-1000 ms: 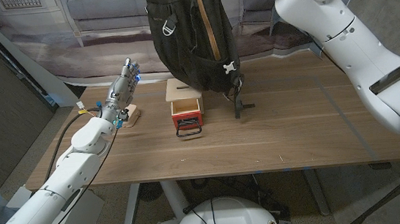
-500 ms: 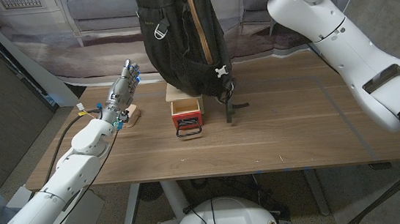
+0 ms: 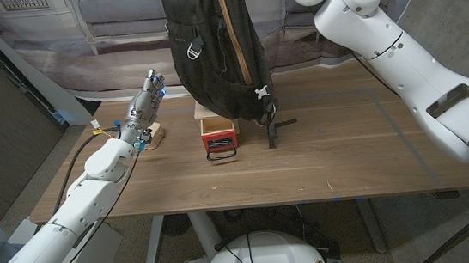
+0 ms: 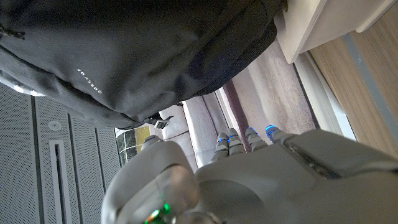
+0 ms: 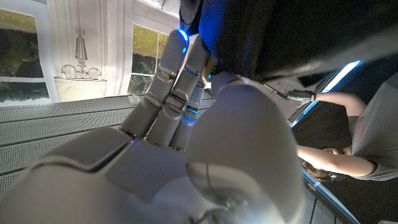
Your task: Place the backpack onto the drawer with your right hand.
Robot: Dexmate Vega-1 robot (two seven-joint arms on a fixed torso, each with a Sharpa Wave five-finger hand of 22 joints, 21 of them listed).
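1. Two robot arms reach over a wooden table [image 3: 323, 157] — the right arm [image 3: 400, 55] raised high toward the top of a black backpack [image 3: 213, 47].
2. Fingers of the right hand [image 5: 180, 118] are curled up against the backpack's dark fabric [image 5: 298, 31] in the right wrist view; they grip it and hold the bag up.
3. Hanging upright, the backpack has its lower end at the top of a small wooden drawer unit [image 3: 217, 124], whose red drawer stands pulled open toward the robot.
4. One black strap [image 3: 276, 127] trails from the bag's base onto the tabletop just right of the drawer unit.
5. Left of the unit, the left hand [image 3: 144, 106] stands with fingers straight and together, holding nothing — beside a small pale block [image 3: 156, 137].
6. Beyond the right hand, a person's arm in a grey sleeve [image 5: 360, 140] is visible.
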